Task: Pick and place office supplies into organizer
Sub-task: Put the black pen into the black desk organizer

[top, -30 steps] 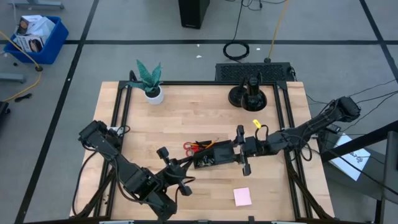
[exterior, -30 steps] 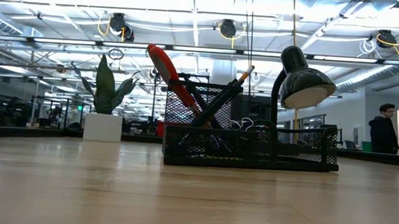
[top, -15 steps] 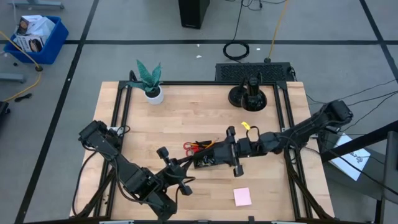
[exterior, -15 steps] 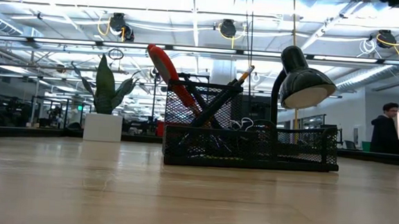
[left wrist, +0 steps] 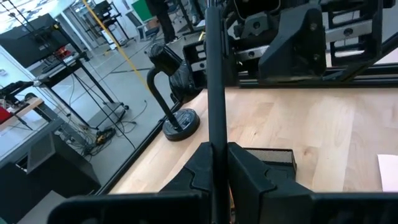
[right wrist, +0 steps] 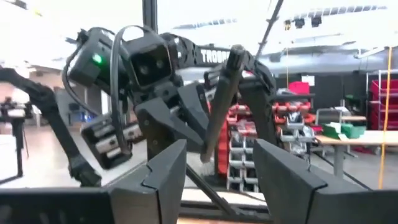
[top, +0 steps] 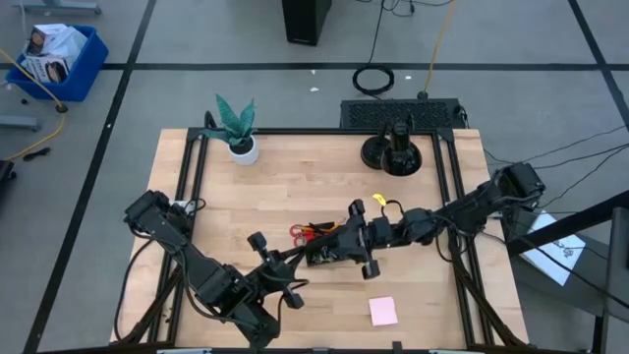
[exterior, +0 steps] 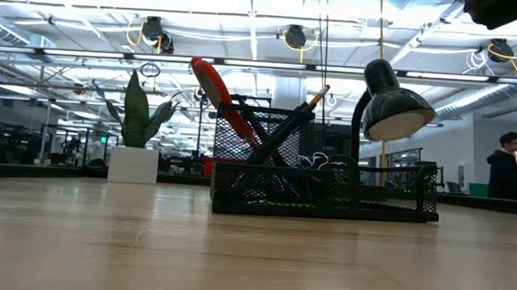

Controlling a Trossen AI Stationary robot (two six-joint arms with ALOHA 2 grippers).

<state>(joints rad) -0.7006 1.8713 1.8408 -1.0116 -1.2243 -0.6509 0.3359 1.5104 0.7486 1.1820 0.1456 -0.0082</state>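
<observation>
1. So the left gripper (left wrist: 217, 155) is pinched shut on a slim black pen (left wrist: 214, 81), holding it upright just left of the organizer (top: 334, 248), probably for a handover.
2. Right gripper (right wrist: 214, 168) hovers over the organizer's right end, fingers partly open, empty, pen ahead between them.
3. Scissors (exterior: 221, 93) already stand in the organizer; pink pad (top: 383, 311) waits nearer.
</observation>
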